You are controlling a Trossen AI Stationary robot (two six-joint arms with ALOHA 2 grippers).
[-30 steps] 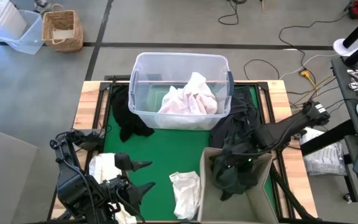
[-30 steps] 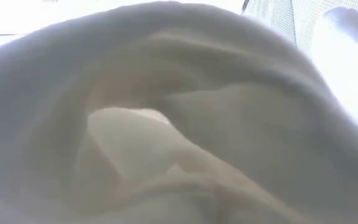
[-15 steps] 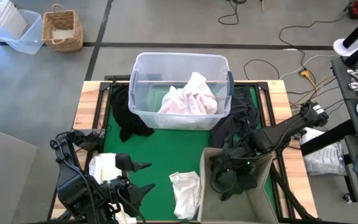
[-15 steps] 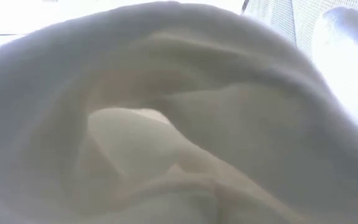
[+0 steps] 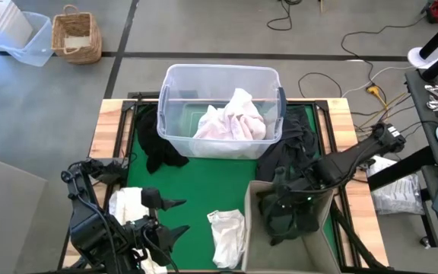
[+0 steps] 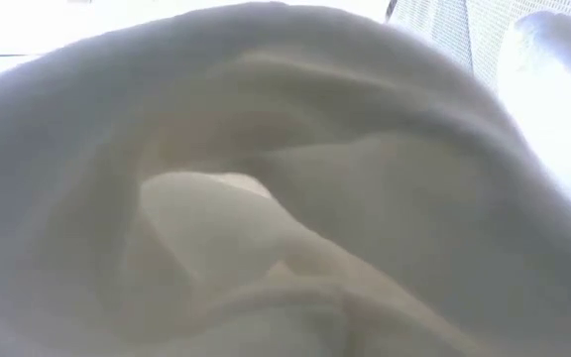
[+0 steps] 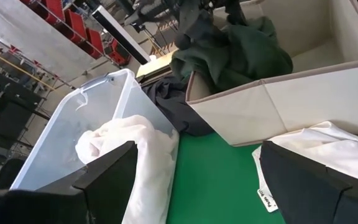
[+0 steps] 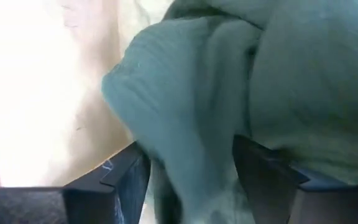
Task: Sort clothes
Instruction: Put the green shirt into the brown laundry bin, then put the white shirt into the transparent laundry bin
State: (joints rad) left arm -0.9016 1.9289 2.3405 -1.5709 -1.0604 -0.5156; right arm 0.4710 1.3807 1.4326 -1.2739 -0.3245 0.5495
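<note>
The right gripper clasps the dark green garment, which hangs bunched below it, now lower inside the beige box.

Tub behind fabric box; garment in box.
</note>
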